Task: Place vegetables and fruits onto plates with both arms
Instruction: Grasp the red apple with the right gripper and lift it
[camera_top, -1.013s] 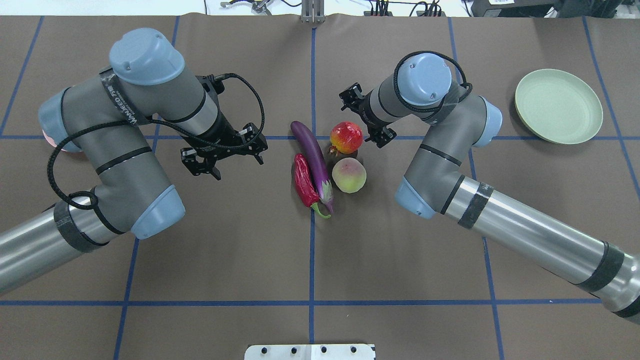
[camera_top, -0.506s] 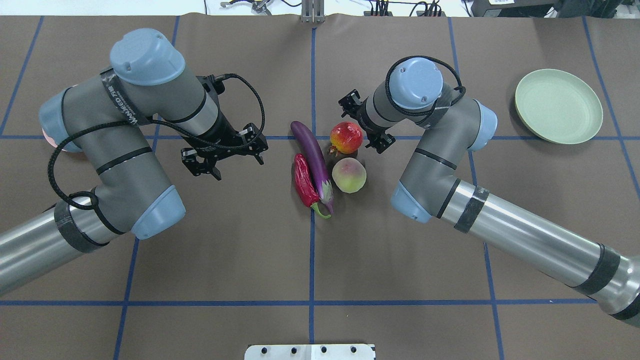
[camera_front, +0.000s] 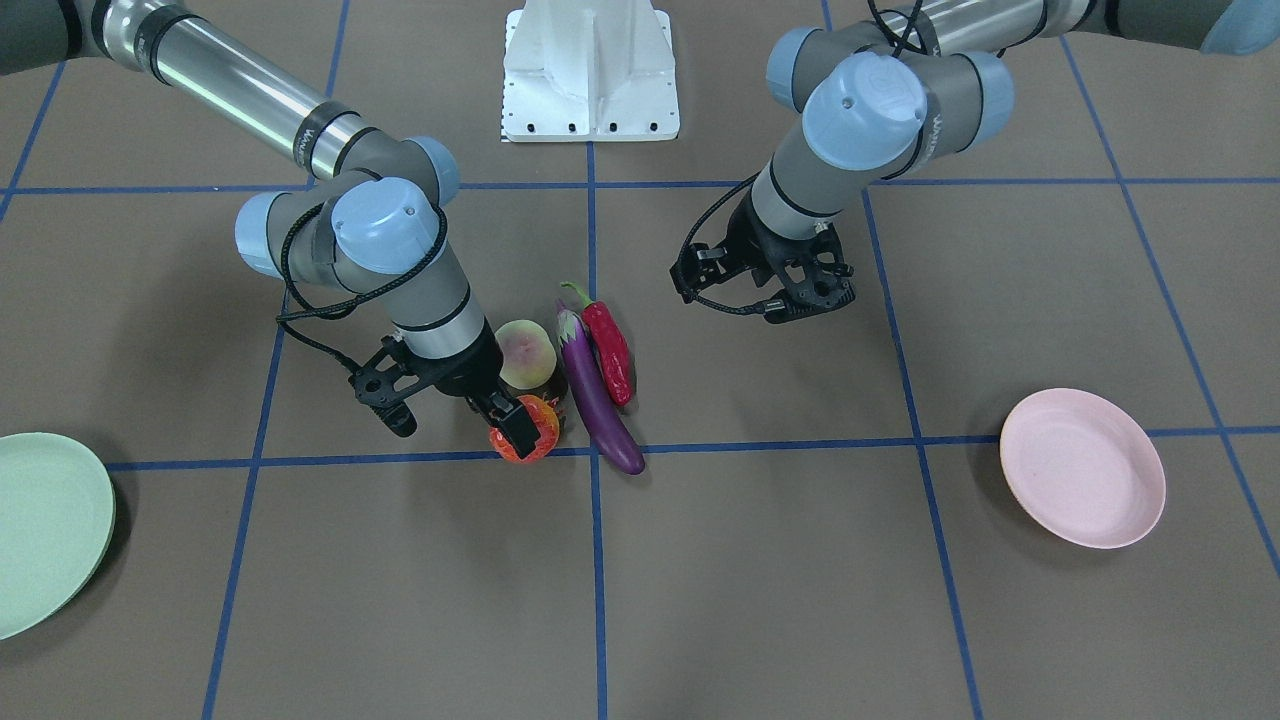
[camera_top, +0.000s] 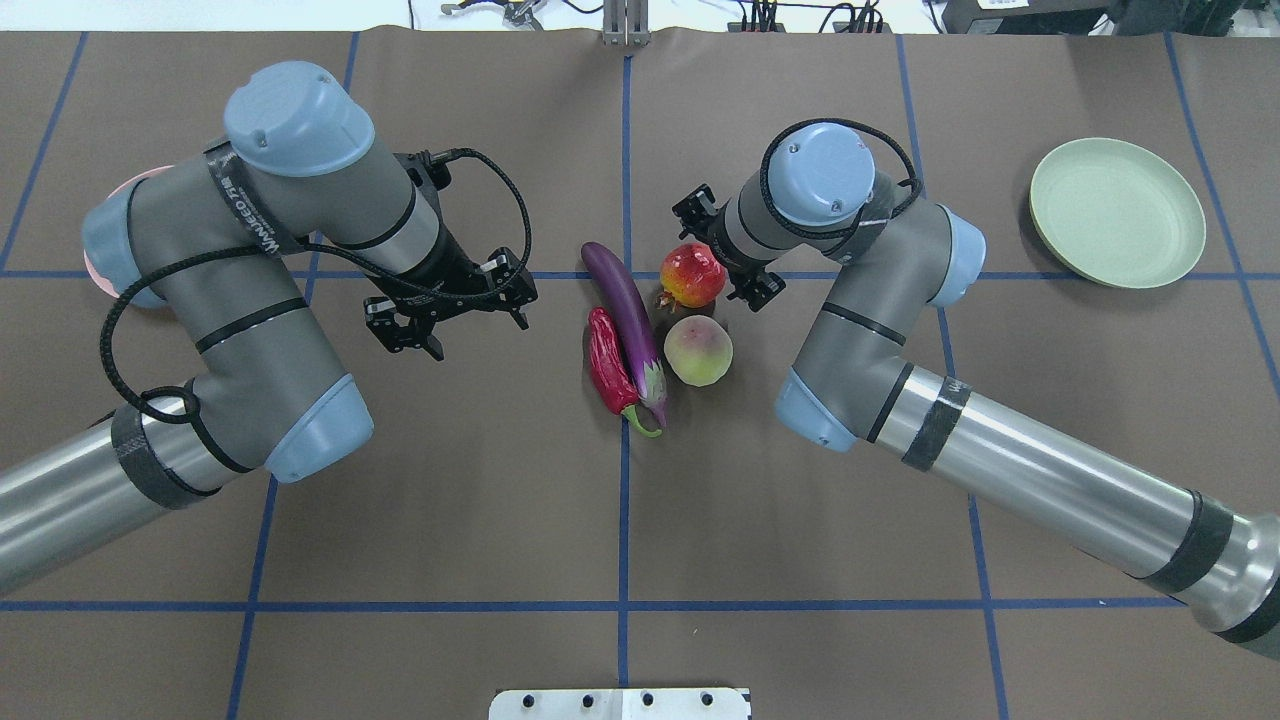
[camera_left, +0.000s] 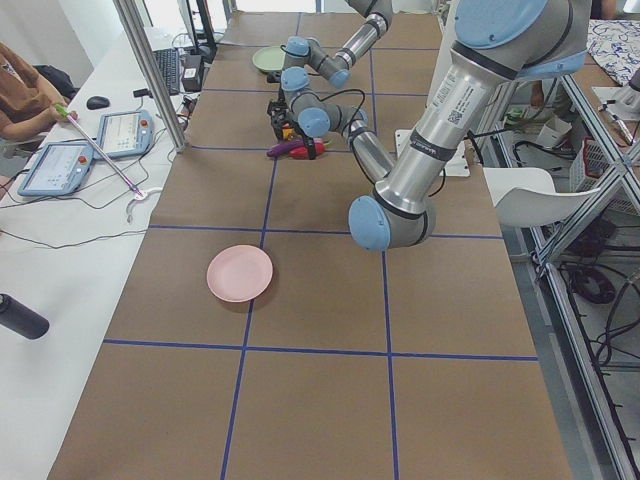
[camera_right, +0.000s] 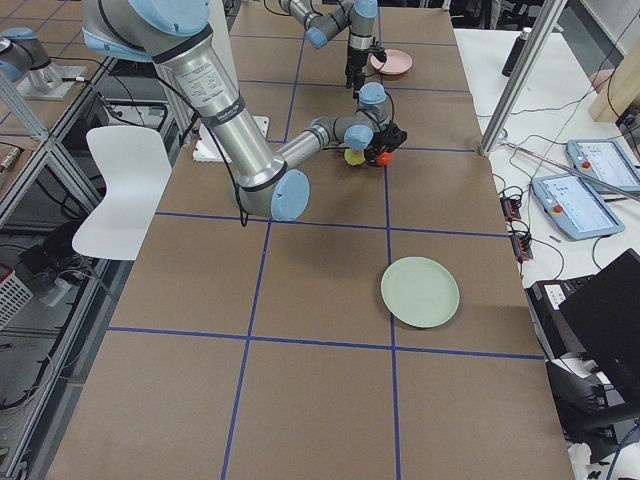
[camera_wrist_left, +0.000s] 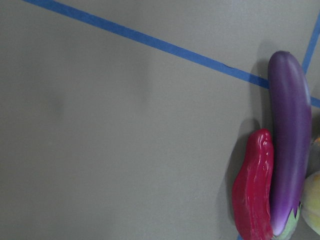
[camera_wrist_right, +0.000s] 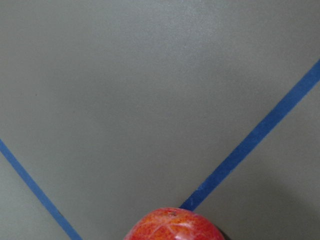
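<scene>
Over the last second the right arm (camera_top: 865, 340) swings in toward the middle of the table (camera_top: 450, 520), carrying the right hand (camera_top: 727, 250) from just off the pomegranate (camera_top: 692, 275) to close against it. The left hand (camera_top: 450, 312) barely shifts and no produce moves. The right hand is spread wide. In the front-facing view one of its fingers (camera_front: 512, 425) shows in front of the fruit and the other stands out to the side, so nothing is gripped yet (whether that finger touches the skin I cannot tell). I read this as the last of the approach for a first pick, with all four pieces yet to be plated. The left hand, also wide and empty, hangs apart from the cluster on its left-end side. The eggplant (camera_top: 625, 300) is long, smooth and glossy purple, and the wrinkled red chili pepper (camera_top: 607, 365) lies touching along it. The peach (camera_top: 698, 350), round, pale and blushed, sits just beside the eggplant's cap. The pomegranate is round, glossy and mottled, and would likely roll if pinched off-centre. Both plates are shallow, matte and bare: the mint-green plate (camera_top: 1117, 212) lies near the far right corner, the pink plate (camera_front: 1082, 468) toward the far edge at the left end.
</scene>
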